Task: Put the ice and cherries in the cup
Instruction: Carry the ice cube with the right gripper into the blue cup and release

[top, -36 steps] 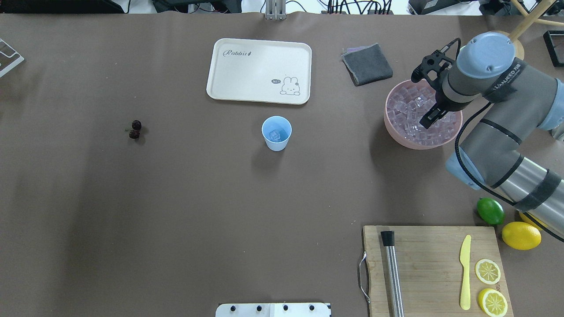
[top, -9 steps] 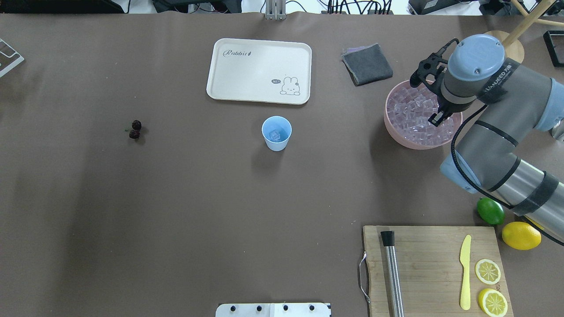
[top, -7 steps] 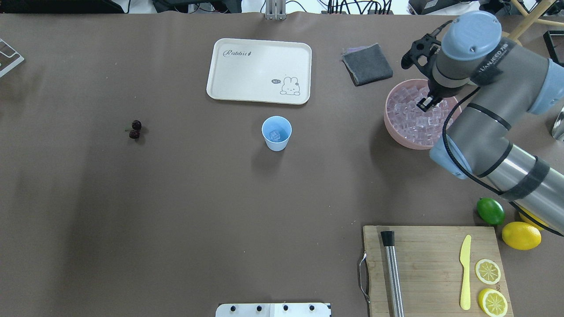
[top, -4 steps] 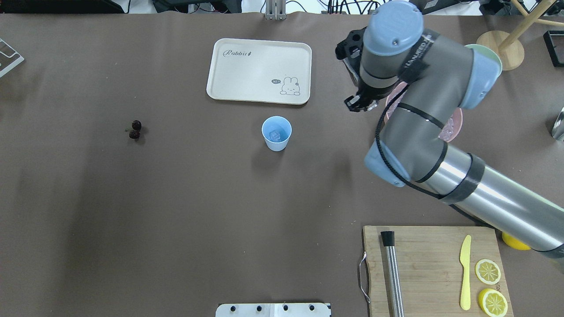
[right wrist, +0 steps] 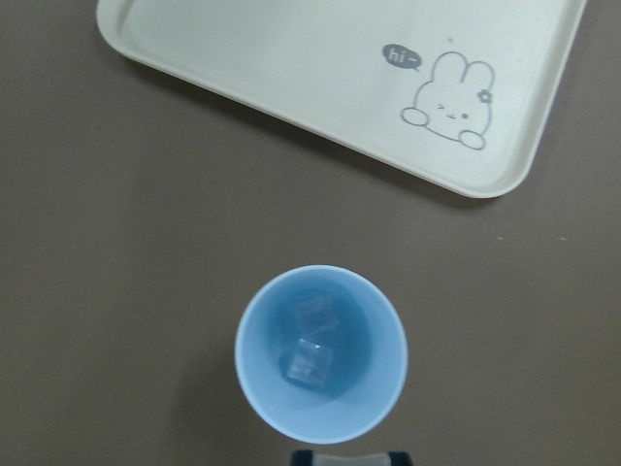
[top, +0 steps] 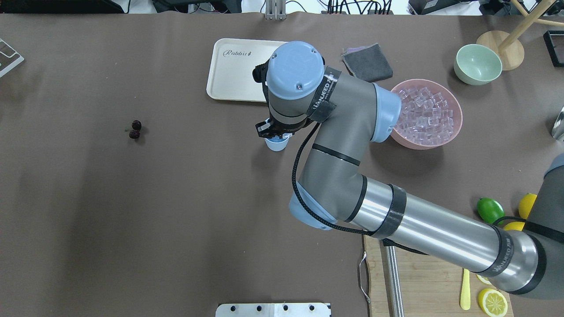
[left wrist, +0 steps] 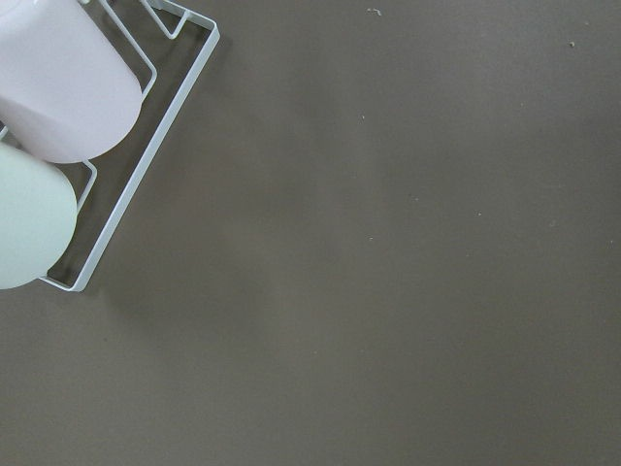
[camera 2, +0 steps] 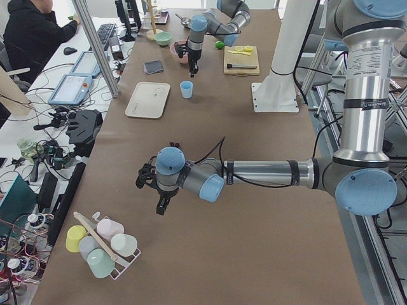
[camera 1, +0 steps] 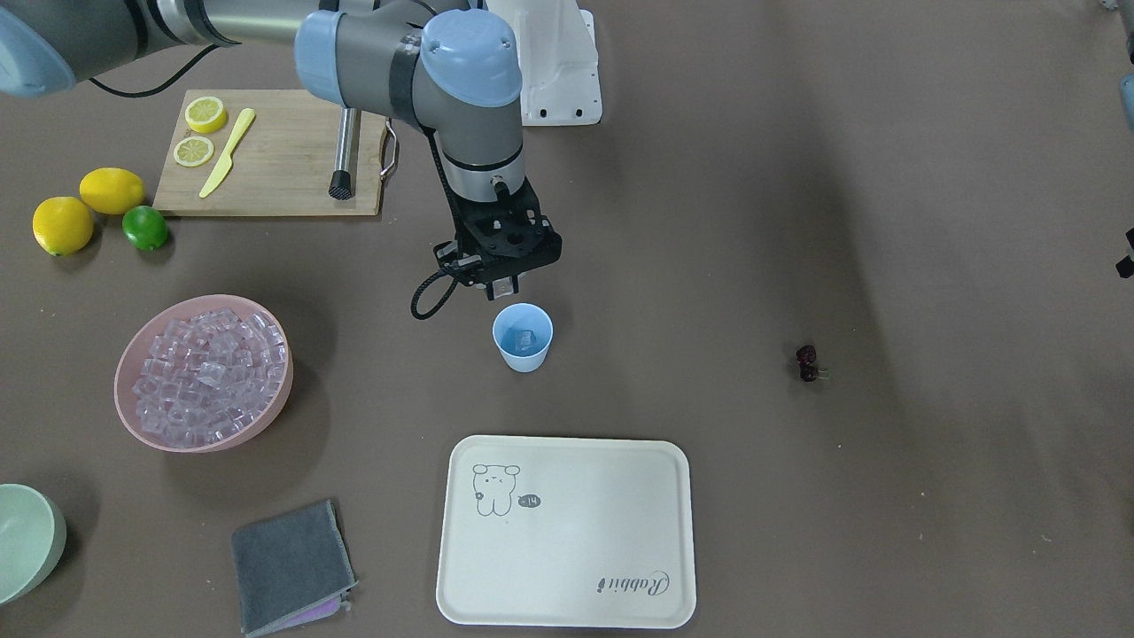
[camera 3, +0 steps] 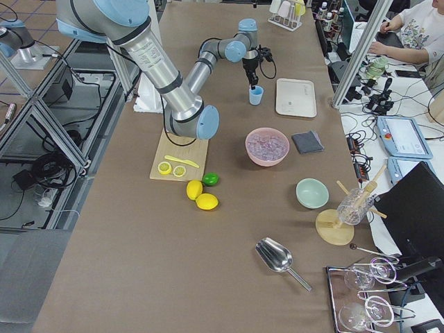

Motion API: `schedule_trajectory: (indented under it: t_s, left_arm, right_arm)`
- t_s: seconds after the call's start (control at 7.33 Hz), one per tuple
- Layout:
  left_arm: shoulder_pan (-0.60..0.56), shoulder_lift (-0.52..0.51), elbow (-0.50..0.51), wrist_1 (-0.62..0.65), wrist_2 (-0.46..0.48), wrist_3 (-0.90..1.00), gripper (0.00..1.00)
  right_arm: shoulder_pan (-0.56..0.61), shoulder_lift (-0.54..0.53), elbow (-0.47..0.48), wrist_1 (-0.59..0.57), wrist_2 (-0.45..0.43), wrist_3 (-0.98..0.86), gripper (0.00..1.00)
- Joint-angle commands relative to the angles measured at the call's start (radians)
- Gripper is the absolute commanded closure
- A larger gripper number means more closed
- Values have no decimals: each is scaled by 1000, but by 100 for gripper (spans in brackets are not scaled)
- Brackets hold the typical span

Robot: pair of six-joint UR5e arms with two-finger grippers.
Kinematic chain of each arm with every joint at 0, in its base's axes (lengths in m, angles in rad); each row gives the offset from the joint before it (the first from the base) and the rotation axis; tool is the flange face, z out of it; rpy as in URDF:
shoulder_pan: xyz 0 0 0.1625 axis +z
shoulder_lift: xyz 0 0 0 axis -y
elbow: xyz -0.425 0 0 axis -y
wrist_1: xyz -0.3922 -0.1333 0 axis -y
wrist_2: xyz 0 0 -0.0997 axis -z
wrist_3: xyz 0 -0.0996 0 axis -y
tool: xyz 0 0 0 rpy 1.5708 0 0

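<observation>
The light blue cup (camera 1: 524,337) stands mid-table and shows from above in the right wrist view (right wrist: 321,354), with two ice cubes (right wrist: 309,363) inside. My right gripper (camera 1: 503,285) hangs just above the cup's near rim, shut on a small clear ice cube (right wrist: 349,458). More ice (camera 1: 208,368) fills the pink bowl (camera 1: 120,390). The cherries (camera 1: 807,363) lie alone on the table, far from both grippers. My left gripper (camera 2: 161,207) hovers over bare table far from the cup. It is open.
A cream tray (camera 1: 567,532) lies beyond the cup, with a grey cloth (camera 1: 288,567) and a pale green bowl (camera 1: 22,540) further along. A cutting board (camera 1: 275,159), lemons and a lime (camera 1: 144,228) sit near the robot. A cup rack (left wrist: 58,116) is by the left wrist.
My right arm has lifted out of the pink bowl and swung left across the table to just over the cup, carrying an ice cube. Cup and cherries have not moved.
</observation>
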Motion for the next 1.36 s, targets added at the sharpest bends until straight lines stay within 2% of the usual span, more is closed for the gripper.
schedule_trajectory:
  t_s: [0.0, 0.68, 0.95, 1.09, 1.23]
  left_arm:
    - [0, 10, 6, -27, 0, -2, 2]
    - [2, 10, 10, -27, 0, -2, 2]
    - [2, 9, 8, -27, 0, -3, 2]
    - [2, 9, 10, -27, 0, -2, 2]
    - [2, 4, 10, -27, 0, -2, 2]
  right_arm:
    - [-17, 29, -69, 57, -10, 19, 100]
    - [19, 51, -117, 59, -19, -10, 100]
    - [19, 109, -208, 78, -25, -12, 100]
    - [19, 105, -221, 104, -25, -12, 100]
    - [19, 100, -221, 108, -25, -21, 88]
